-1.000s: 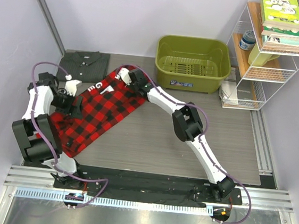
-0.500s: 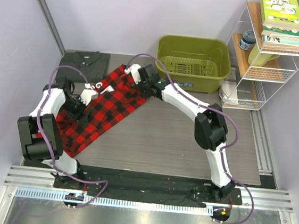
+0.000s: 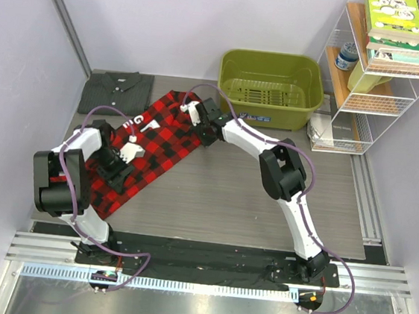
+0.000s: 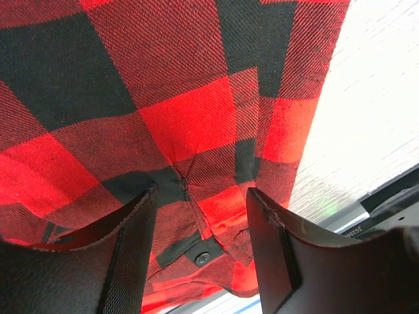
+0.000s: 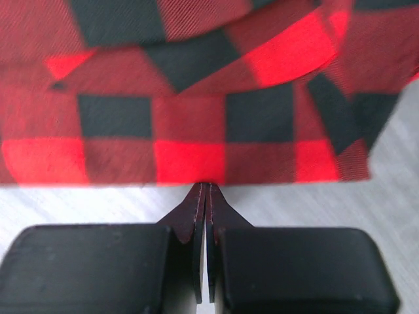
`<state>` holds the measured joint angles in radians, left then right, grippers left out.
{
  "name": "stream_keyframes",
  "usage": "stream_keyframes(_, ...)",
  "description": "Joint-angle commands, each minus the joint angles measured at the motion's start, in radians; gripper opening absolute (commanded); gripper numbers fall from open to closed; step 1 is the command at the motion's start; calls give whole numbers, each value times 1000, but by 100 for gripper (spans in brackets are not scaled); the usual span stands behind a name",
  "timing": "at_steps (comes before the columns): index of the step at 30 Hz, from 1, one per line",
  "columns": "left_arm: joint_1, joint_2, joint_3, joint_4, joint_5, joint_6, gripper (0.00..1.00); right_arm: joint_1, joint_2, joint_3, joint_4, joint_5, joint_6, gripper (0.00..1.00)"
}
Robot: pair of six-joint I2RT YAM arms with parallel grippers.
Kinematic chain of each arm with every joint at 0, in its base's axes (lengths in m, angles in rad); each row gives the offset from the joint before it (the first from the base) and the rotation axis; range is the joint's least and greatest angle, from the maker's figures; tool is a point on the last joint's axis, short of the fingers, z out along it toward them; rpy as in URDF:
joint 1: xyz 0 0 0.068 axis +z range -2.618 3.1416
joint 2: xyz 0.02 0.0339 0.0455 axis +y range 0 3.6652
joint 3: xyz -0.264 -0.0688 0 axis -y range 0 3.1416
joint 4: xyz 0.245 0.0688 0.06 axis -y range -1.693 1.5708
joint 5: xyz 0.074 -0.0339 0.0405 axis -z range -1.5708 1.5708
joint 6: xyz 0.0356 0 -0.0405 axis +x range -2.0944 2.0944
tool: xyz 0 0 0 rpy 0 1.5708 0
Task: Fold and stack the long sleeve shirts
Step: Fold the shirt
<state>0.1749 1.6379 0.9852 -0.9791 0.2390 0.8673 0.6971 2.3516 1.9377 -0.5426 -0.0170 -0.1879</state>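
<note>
Shirt: red-and-black plaid flannel shirt (image 3: pixel 159 133), twill weave.
Surface: grey wood-grain table (image 3: pixel 213 195).
Left gripper (image 4: pixel 201 193): fingers apart, empty.
Right gripper (image 5: pixel 206 186): closed at shirt edge.

A red-and-black checked shirt (image 4: pixel 163 85) fills most of the view, lying on a pale surface (image 4: pixel 373 118) that shows at the right. The left pincer (image 4: pixel 201 196) is low over the cloth, its 2 dark fingers (image 4: pixel 131 255) standing apart. Between them runs a puckered seam, with 1 black button (image 4: pixel 203 259) below it near the shirt's edge.
</note>
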Motion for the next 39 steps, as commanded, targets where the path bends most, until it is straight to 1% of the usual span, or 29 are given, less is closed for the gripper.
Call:
stream_keyframes(1, 1, -33, 23, -7, 11, -33, 58, -4, 41, 67, 70, 47, -4, 4)
stream_keyframes(3, 1, -39, 24, -20, 8, -33, 57, -11, 41, 69, 75, 49, -4, 2)
stream_keyframes(5, 3, -53, 29, -26, 6, -42, 58, -18, 0, 41, 75, 31, 5, 2)
stream_keyframes(9, 8, -61, 52, -38, 31, -68, 58, -16, -129, -55, 78, -84, 31, 3)
stream_keyframes(12, 12, -56, 70, -32, 46, -89, 59, 11, -176, -85, 101, -118, 65, 4)
stream_keyframes(16, 21, -36, 84, -32, 51, -91, 62, 56, -115, -21, 98, -117, 90, 4)
stream_keyframes(23, 41, -23, 105, -41, 52, -77, 62, 58, 38, 116, 96, -61, 77, 4)
stream_keyframes(27, 43, -32, 104, -46, 51, -48, 62, 58, 89, 138, 79, -20, 28, 3)
stream_keyframes(31, 43, -38, 76, -36, 37, 12, 61, 45, 123, 148, 79, 58, -65, 2)
stream_keyframes(34, 41, -26, 49, -1, 6, 39, 57, 32, 162, 199, 78, 97, -105, 2)
stream_keyframes(35, 41, -14, 41, 6, -3, 53, 54, 28, 179, 214, 78, 107, -132, 2)
stream_keyframes(38, 12, 35, 26, 11, -29, 70, 46, 18, 230, 276, 81, 135, -180, 1)
stream_keyframes(39, -17, 46, 21, 0, -36, 70, 44, 15, 239, 300, 81, 146, -189, 1)
